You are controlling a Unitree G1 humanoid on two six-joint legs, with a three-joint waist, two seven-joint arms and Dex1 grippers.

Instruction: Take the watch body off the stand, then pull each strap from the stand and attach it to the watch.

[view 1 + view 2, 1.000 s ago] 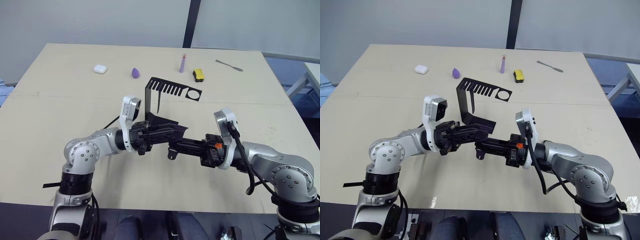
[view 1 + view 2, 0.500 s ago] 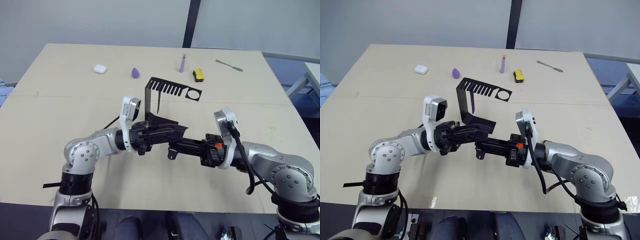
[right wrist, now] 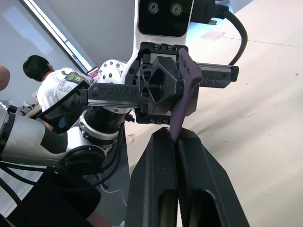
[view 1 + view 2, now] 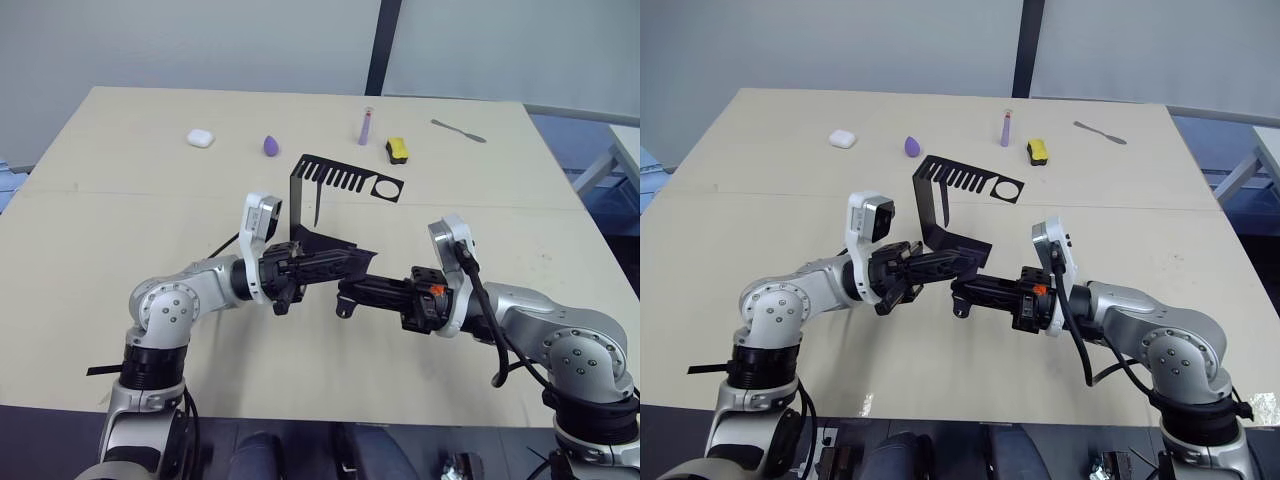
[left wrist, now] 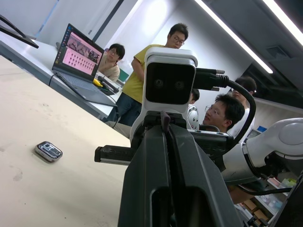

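The black stand (image 4: 304,190) sits at the table's middle, its slotted top arm (image 4: 350,181) pointing right. Just in front of its base, my two grippers meet tip to tip. My right gripper (image 4: 346,292) is shut on a dark strap (image 3: 183,99), which rises from its fingers toward the left gripper; a small loop (image 4: 342,312) hangs below. My left gripper (image 4: 361,262) is shut too, with a thin dark strap tip (image 5: 164,119) sticking out between its fingers. The watch body (image 5: 48,151) lies flat on the table, apart from both grippers.
Along the far side lie a white case (image 4: 200,138), a purple drop-shaped piece (image 4: 272,146), a purple tube (image 4: 365,126), a yellow-and-black block (image 4: 397,150) and a metal spatula (image 4: 458,131). A black strip (image 4: 100,371) sticks out from my left arm. People and a laptop (image 5: 78,54) are behind.
My left gripper has closed. The right gripper, the stand and the strap stay where they were.
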